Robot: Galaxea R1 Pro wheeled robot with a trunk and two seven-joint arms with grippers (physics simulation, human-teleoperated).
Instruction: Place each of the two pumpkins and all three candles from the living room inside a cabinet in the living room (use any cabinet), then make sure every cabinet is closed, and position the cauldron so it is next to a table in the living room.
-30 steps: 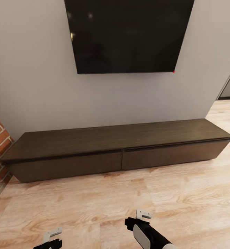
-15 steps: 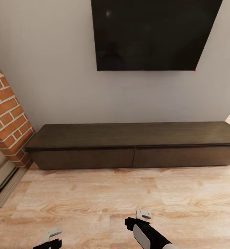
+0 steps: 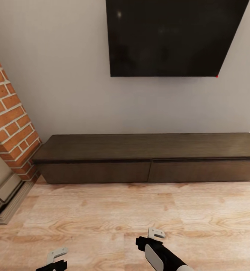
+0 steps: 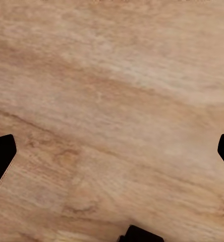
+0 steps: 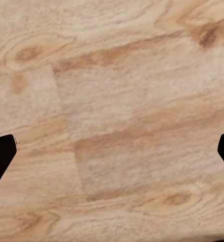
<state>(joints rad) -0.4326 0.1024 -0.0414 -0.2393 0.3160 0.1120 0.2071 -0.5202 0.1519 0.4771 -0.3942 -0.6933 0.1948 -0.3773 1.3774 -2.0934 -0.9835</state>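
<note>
The long low dark-brown cabinet [image 3: 151, 150] stands against the grey wall, and both of its wide drawer fronts are shut. My left gripper [image 3: 56, 256] and right gripper [image 3: 155, 234] hang low over the wooden floor, well short of the cabinet. In the left wrist view the left gripper [image 4: 112, 156] is open, its dark fingertips [image 4: 1, 159] far apart over bare floorboards. The right gripper [image 5: 112, 156] in the right wrist view is open the same way, with nothing between its fingers. The pumpkins, candles, cauldron and table are out of view.
A large black TV screen [image 3: 173, 37] hangs on the wall above the cabinet. A red brick fireplace column [image 3: 10, 120] with a stepped base [image 3: 6, 205] stands at the left. Light wood floor [image 3: 140, 210] lies between me and the cabinet.
The whole picture has shifted right, so the camera has turned left: the brick column now shows more and the cabinet's right end runs off the frame. Both grippers hold their pose.
</note>
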